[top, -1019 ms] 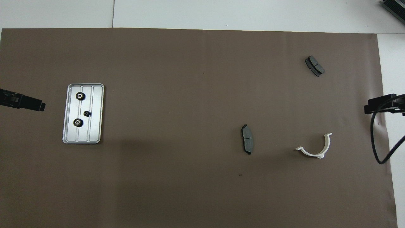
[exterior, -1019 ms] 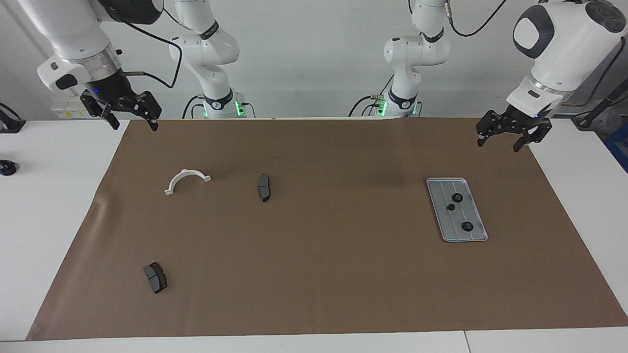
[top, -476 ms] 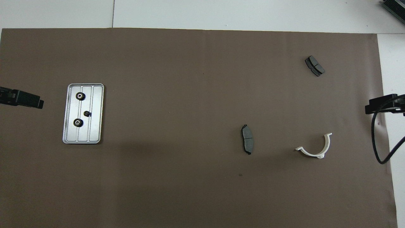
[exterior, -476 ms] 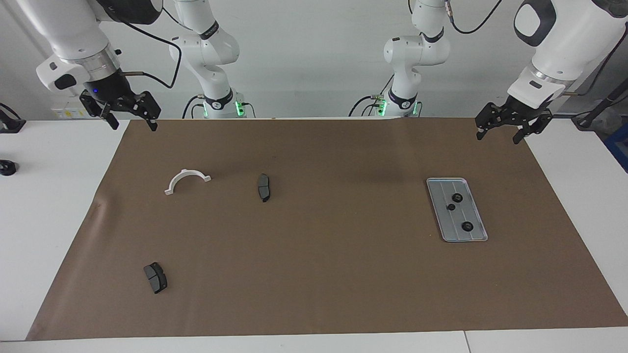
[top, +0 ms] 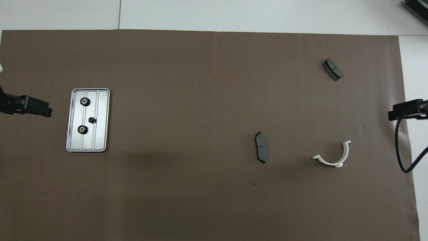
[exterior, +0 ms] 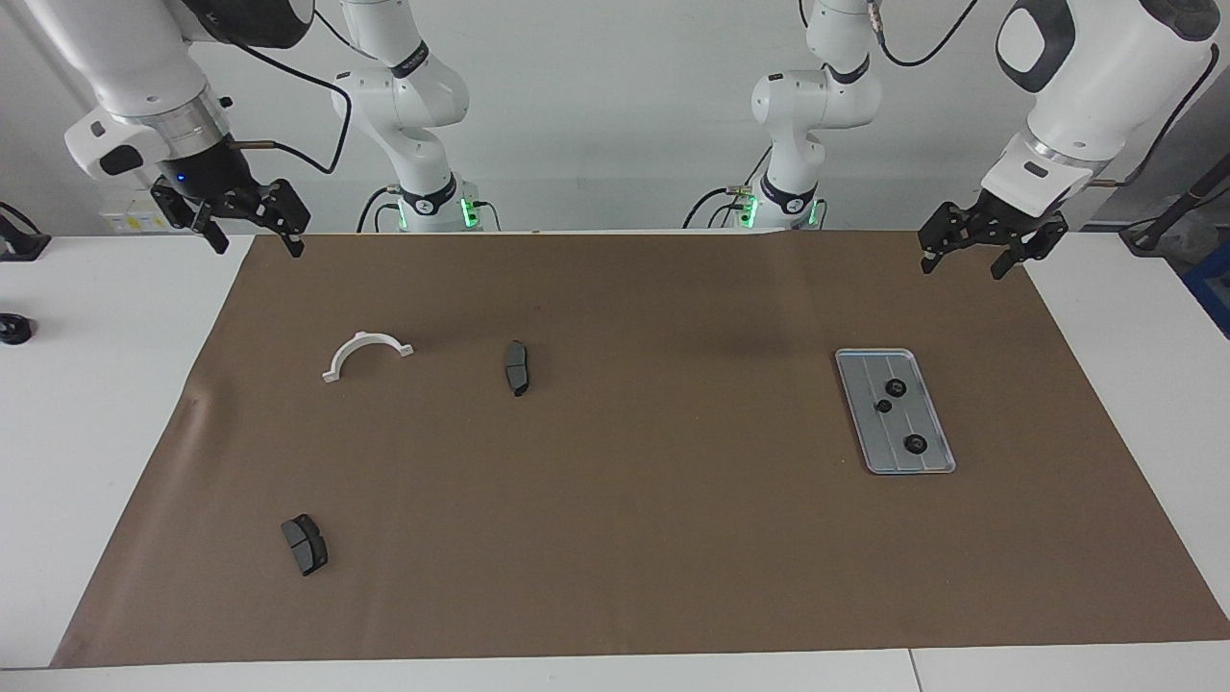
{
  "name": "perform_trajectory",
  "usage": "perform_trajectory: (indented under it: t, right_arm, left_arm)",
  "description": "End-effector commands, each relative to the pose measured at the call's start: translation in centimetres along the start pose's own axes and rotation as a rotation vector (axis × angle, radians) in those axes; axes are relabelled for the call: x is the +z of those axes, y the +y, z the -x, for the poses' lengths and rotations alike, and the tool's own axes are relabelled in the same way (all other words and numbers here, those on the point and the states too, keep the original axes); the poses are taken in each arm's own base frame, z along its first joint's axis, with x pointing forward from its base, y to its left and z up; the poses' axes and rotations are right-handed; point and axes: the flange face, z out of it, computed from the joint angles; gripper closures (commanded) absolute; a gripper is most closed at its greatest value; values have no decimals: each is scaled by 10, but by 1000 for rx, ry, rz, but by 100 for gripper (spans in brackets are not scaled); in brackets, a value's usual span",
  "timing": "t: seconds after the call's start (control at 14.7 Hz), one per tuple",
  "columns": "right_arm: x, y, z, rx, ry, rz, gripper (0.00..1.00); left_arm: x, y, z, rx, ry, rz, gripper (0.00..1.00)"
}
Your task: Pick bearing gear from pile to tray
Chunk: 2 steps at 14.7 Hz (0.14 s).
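Observation:
The silver tray [exterior: 921,411] lies on the brown mat toward the left arm's end; it also shows in the overhead view [top: 100,134]. Three black gears [exterior: 896,387] lie in it, also seen from overhead [top: 82,129]. The pile is spread toward the right arm's end: a white half-ring bracket [exterior: 365,337], a dark pad [exterior: 516,366] beside it and another pad [exterior: 305,544] farther from the robots. My left gripper [exterior: 963,261] hangs open and empty, high over the mat's edge near the tray. My right gripper [exterior: 258,242] hangs open and empty over the mat's corner near the bracket.
The brown mat [exterior: 615,500] covers most of the white table. A small black object [exterior: 12,329] sits on the table off the mat at the right arm's end. A black cable [top: 403,157] hangs by the right gripper [top: 406,112].
My left gripper has risen a little and shifted slightly toward the table's middle. My right gripper has barely moved. The parts and the tray lie as before.

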Motion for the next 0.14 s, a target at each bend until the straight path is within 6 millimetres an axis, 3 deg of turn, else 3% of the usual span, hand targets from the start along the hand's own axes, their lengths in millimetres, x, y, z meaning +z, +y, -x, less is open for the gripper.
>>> perform_trajectory:
  t: [0.0, 0.07]
  right_arm:
    - [-1, 3, 6, 8, 4, -22, 0]
    - [-1, 3, 6, 8, 4, -22, 0]
  left_arm:
    - [2, 0, 6, -17, -13, -6, 0]
    - [2, 0, 6, -14, -12, -7, 0]
